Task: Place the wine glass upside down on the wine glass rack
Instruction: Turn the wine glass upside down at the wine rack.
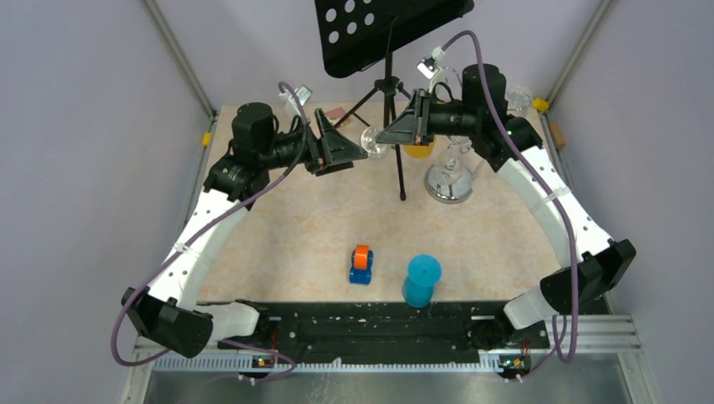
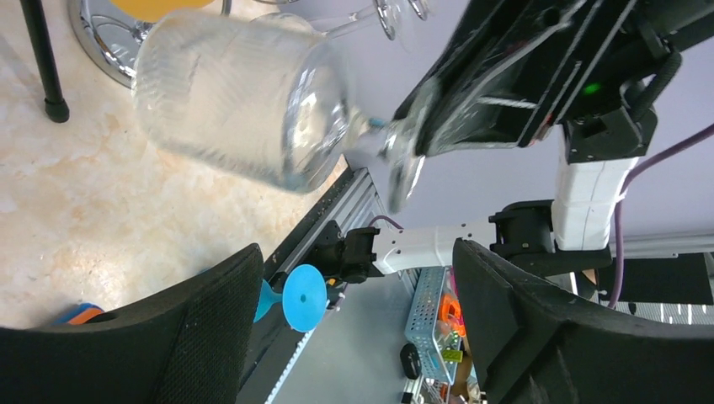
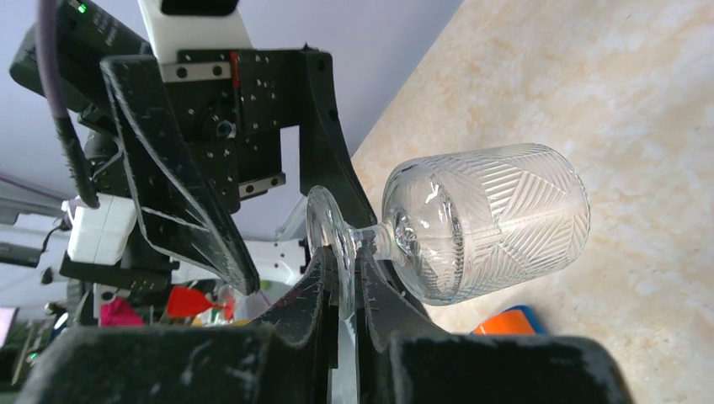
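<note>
Wine glass [image 3: 497, 219]: clear, bowl cut with chevron hatching. Wine glass rack [image 1: 448, 181]: mirror chrome. Music stand [image 1: 383, 29]: black, desk punched with round holes. Table [image 1: 295, 236]: beige, marbled. Cup [image 1: 421, 280]: cyan-blue. Small toy [image 1: 361, 264]: orange over blue. Cable [image 1: 574, 244]: purple.

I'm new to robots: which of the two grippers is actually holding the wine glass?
The right gripper: it pinches the wine glass by its foot, while the left gripper stands open and empty.

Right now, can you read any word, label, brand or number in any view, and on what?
No text can be read.
The wine glass bears only a cut pattern, no lettering.
The clutter low in the left wrist view is too small and blurred to show any print.
</note>
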`<state>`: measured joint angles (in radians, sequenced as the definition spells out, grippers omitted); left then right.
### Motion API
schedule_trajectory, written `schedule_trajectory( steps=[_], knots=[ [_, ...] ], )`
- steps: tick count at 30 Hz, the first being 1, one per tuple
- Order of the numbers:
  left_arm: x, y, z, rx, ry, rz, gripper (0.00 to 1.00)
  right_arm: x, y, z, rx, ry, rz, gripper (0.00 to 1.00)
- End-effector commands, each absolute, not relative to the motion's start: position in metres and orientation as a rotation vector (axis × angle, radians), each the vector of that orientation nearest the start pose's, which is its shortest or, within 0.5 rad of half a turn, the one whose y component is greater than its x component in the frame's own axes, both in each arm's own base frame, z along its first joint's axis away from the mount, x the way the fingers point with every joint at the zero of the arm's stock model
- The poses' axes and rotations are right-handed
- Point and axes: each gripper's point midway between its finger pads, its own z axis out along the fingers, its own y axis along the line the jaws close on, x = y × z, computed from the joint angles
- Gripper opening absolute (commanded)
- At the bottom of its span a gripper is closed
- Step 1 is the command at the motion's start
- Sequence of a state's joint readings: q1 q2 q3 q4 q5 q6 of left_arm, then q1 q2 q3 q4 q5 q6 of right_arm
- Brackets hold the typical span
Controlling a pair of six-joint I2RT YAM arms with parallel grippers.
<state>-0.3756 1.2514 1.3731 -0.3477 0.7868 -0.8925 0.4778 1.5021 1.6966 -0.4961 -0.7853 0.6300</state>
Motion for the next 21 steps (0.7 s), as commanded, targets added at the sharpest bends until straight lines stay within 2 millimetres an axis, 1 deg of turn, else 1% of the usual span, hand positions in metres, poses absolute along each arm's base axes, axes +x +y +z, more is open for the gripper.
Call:
schedule_trajectory(
  steps=[1,10,13,16,21],
  knots=[
    [0.254,-0.254,0.413,0.177,1.942,-1.507,0.86,0.274,0.282,0.492,-0.489,1.654,1.38,0.0],
    [0.257,-0.254,0.409,0.172,1.951,-1.493,0.86,0.277,0.254,0.543,-0.375,1.467,1.259,0.0],
    [0.258,-0.254,0.407,0.169,1.956,-1.491,0.86,0.279,0.243,0.555,-0.332,1.434,1.208,0.0],
    [0.259,-0.254,0.405,0.163,1.962,-1.491,0.86,0.284,0.235,0.558,-0.295,1.428,1.175,0.0],
    [0.259,-0.254,0.403,0.158,1.966,-1.489,0.86,0.299,0.223,0.557,-0.228,1.452,1.163,0.0]
  ],
)
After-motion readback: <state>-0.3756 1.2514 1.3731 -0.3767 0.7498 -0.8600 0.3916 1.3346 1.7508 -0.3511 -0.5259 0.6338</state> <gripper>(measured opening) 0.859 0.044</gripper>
